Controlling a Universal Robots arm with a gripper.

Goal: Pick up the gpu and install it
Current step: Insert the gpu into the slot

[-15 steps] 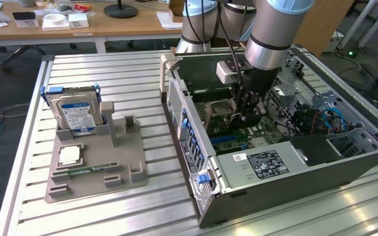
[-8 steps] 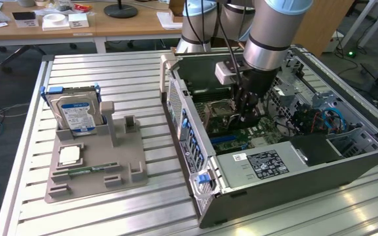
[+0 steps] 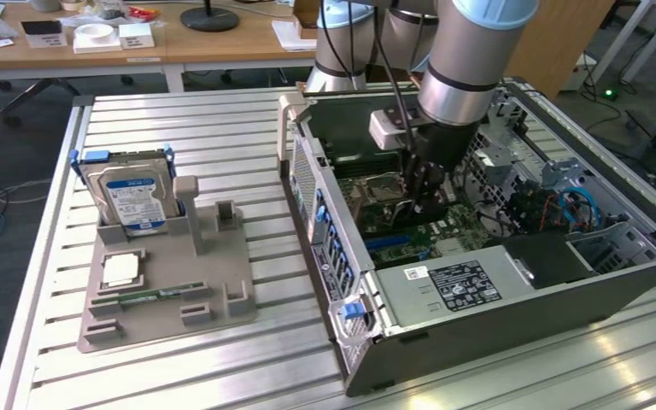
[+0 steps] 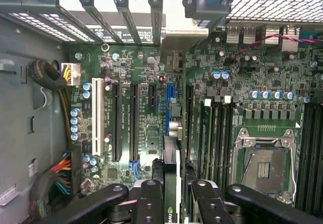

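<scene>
End effector [image 4: 177, 196] clamps thin, dark, edge-on gpu [image 4: 170, 156] over motherboard [image 4: 136, 67].

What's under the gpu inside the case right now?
The gripper holds the gpu edge-on above the motherboard, near the blue slot and black expansion slots. The card covers the spot directly beneath it.

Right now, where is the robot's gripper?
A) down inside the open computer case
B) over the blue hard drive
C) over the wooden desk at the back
A: the gripper is down inside the open computer case, over the green motherboard, and it is shut on the gpu, which stands on edge between its fingers.
</scene>
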